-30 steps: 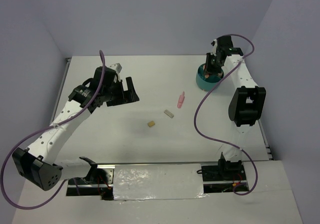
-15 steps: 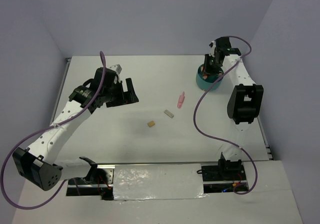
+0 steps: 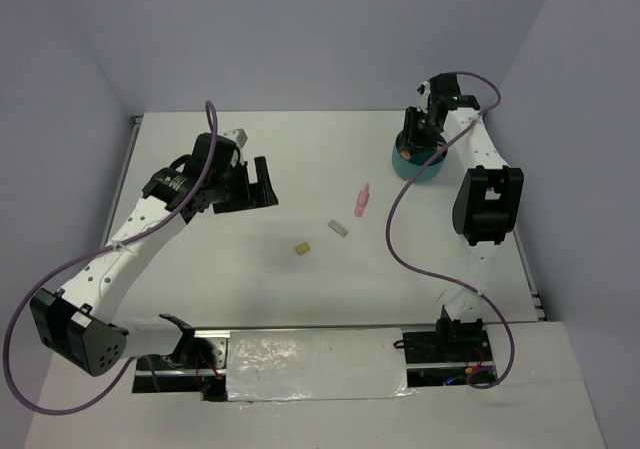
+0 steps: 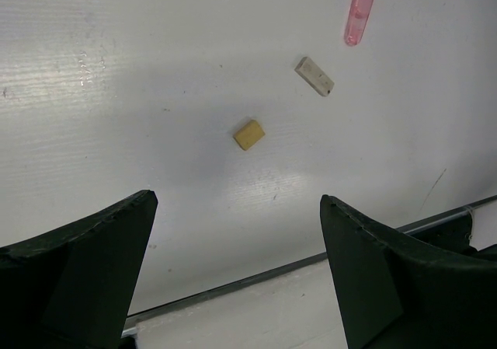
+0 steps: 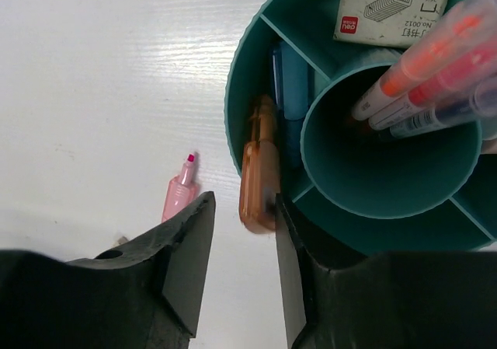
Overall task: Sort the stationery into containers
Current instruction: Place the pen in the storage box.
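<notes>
The teal organiser cup stands at the far right of the table. My right gripper hovers over it, open. An orange marker leans in an outer compartment of the organiser; it rests against one fingertip with a gap to the other. My left gripper hangs wide open and empty over the left middle of the table. A pink marker, a grey eraser and a tan eraser lie mid-table. The left wrist view shows the same marker, grey eraser and tan eraser.
The organiser's centre tube holds several markers. A staple box and a blue eraser sit in outer compartments. The pink marker lies on the table just left of the cup. Purple cables loop beside both arms.
My right gripper's jaws have spread apart and let go of the orange marker, which now leans in the cup. The left arm has barely shifted.
</notes>
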